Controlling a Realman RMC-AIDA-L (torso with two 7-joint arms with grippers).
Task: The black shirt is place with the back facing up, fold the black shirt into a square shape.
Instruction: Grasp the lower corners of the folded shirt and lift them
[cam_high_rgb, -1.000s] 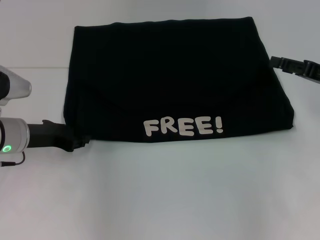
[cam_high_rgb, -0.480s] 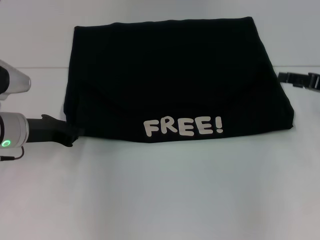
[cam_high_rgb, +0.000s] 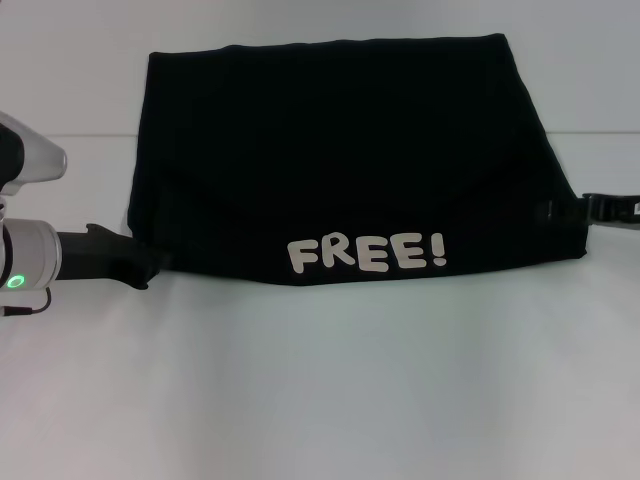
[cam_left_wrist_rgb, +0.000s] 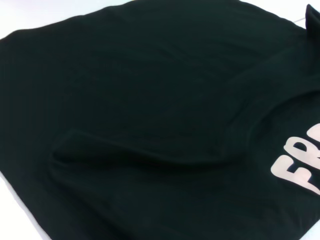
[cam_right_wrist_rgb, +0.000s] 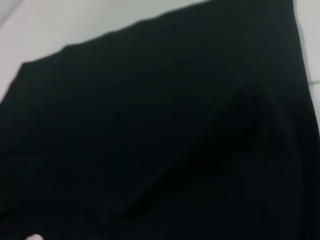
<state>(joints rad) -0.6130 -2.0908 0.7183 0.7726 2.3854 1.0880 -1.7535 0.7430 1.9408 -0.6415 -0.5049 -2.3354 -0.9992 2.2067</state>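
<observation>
A plain white table (cam_high_rgb: 320, 390) fills the head view, its bare surface stretching across the near side and along the far edge. A faint seam line (cam_high_rgb: 70, 135) crosses it on the far left.

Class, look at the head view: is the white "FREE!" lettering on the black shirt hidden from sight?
No. The white "FREE!" lettering shows plainly along the near edge of the folded black shirt, facing up on the white table.

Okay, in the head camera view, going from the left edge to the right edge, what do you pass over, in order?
Left pincer at the shirt's near left corner → black shirt → right pincer at the shirt's right edge, all on the white table.
</observation>
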